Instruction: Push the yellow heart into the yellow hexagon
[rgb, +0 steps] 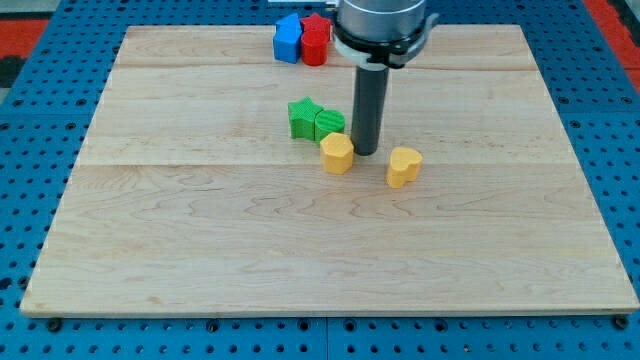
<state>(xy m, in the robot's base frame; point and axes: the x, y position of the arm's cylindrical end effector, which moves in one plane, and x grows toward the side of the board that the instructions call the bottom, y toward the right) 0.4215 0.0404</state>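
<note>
The yellow heart (404, 166) lies on the wooden board, right of centre. The yellow hexagon (336, 154) lies to its left, a block's width away, not touching it. My tip (366, 151) rests on the board between them, close to the hexagon's upper right side and up-left of the heart. The dark rod rises from it to the arm at the view's top.
A green star (303, 116) and a green round block (329, 124) sit together just above the hexagon, left of the rod. A blue block (288, 38) and red blocks (316, 40) cluster at the board's top edge. The wooden board (200, 240) lies on a blue pegboard.
</note>
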